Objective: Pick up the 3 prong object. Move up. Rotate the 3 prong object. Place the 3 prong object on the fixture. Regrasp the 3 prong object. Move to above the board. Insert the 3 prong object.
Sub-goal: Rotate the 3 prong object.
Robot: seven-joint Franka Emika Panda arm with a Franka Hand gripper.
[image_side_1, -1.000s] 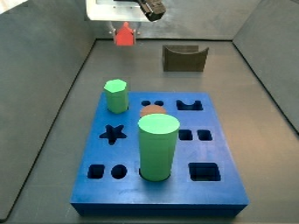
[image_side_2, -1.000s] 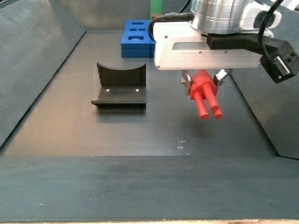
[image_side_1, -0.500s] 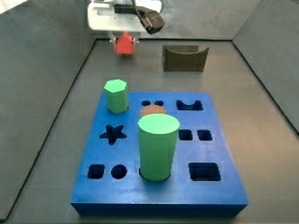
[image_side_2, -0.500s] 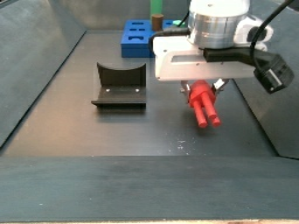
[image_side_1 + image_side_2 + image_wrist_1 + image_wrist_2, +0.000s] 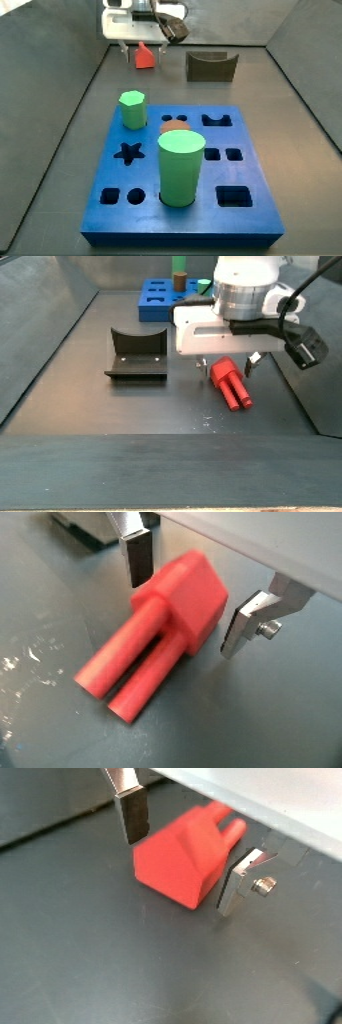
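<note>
I see the claw (image 5: 233, 362) hanging above the dark floor of the bin, away from the board (image 5: 187, 180), with the 2 prong object (image 5: 233, 384) between its fingers. In both wrist views the red-orange piece sits between the two silver plates: in a wrist view its blocky body (image 5: 194, 597) lies in the gap while the round prongs stretch out past the fingertips toward the floor. One finger (image 5: 139, 554) looks to be touching or almost touching the block's side; the other finger (image 5: 242, 881) stands a little clear of the opposite side in a wrist view. I cannot tell for certain whether the prong tips touch the floor.

In a side view the piece (image 5: 142, 56) shows as a small red shape under the white wrist housing, near the rear wall. The fixture (image 5: 210, 66) stands just beside it on the floor, apart from it; in a side view the fixture (image 5: 136, 353) shows its curved notch bare.

On the board a green hexagonal peg (image 5: 132, 109) and a big green cylinder (image 5: 181, 167) stand upright in their holes.
</note>
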